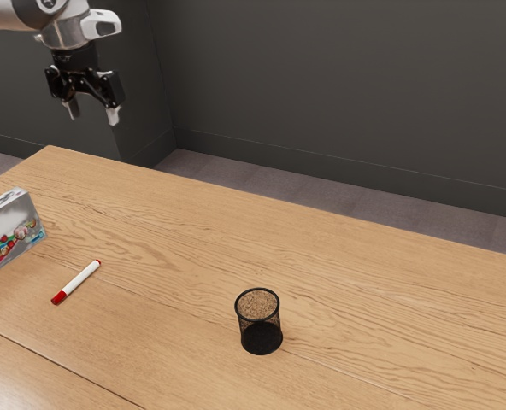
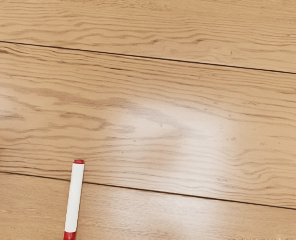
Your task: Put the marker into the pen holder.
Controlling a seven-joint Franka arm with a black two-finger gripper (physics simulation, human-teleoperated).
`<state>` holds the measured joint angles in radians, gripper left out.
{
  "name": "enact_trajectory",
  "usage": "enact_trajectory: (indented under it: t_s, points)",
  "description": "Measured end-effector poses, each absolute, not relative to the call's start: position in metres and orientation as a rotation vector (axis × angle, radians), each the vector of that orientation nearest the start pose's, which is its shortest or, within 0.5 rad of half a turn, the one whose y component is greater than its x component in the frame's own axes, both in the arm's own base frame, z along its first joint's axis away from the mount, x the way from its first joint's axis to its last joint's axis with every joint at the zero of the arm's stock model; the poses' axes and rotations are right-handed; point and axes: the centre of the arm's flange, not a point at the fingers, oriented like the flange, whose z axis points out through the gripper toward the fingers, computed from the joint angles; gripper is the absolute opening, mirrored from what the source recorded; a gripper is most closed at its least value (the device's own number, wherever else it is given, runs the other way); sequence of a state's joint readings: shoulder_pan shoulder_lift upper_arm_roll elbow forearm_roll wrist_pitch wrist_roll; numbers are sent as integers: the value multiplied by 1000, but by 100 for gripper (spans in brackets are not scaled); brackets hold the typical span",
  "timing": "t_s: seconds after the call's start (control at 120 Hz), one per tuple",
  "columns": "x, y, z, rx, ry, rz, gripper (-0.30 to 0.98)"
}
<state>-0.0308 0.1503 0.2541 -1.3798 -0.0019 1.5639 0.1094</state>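
- Gripper: the black two-finger gripper (image 1: pixel 92 113) hangs high over the far side of the pale wooden table (image 1: pixel 364 278), fingers spread, nothing between them. Released.
- Target: slim cylindrical marker, white barrel with red ends (image 1: pixel 79 281), lying flat on the wood. Sits between the grey-white box with colourful printing (image 1: pixel 10 229) and the round black mesh pen holder (image 1: pixel 257 326), nearer the box, touching neither. Wrist view has it too, lying across a dark plank seam.
- Pen holder: upright, open mouth facing up, well apart from the marker, toward the exterior view's right.
- Handling, by guess: light, stiff plastic; hardly fragile. Smooth round barrel, so liable to roll at a nudge or twist in a loose grip.
- Where to hold: mid-barrel, or slightly toward the end meant to stay uppermost. Fingers one on each long side, closing square across the length. Avoid the longer red end, likely a cap; it might pull off.
- Step in hand: approach, task at its start. Next calls for moving over the marker, lining up, lowering.
- Later: marker must be tipped near upright above the mouth before letting go. A slanted entry could catch the rim or topple the holder, which looks light.
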Motion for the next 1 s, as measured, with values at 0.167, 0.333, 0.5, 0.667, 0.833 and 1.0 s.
enact_trajectory:
  t_s: [0.167,0.333,0.5,0.667,0.833,1.0]
  points:
    - [589,115,629,-3098,-79,-48,67]
    - [595,110,622,-3097,-4,-35,66]
    - [642,108,517,-3093,48,154,66]
    - [663,119,401,-3085,61,315,66]
    - [577,168,378,-3125,-22,351,66]
    - [555,169,372,-3118,76,327,66]
